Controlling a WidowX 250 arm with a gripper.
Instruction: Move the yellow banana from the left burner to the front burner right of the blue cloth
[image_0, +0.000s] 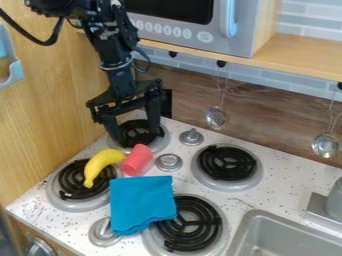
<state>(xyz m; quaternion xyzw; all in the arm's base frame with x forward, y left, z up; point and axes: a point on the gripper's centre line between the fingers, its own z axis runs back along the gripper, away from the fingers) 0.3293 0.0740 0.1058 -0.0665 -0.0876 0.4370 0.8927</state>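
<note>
- Nearest the camera, a grey sink (242, 230) is set into the white speckled counter (267, 192), beside the front coil burner (194, 223).
- Pincer (139, 137): positioned over the rear burner (137, 128), pointed downward; jaws set wide, one at each side of the coil.
- Arm (115, 62): black; brought into view from the upper left, in front of the wood panel (57, 105).
- Red cylinder (137, 160): laid on its side just below the pincer, between the banana and the middle knob (169, 162).
- Banana (100, 165): yellow; rested partly over the left burner (73, 185), its curve bowed toward the upper left.
- Cloth (140, 202): blue, folded; placed below the red cylinder. The edges of the front burner and the lower knob (103, 232) are overlapped by it.
- Right burner (227, 163) and upper knob (192, 136): located to the right of the rear burner.
- Two metal ladles (216, 117) (325, 145): hung below the wooden shelf (294, 52), on which the microwave (190, 30) is supported.
</note>
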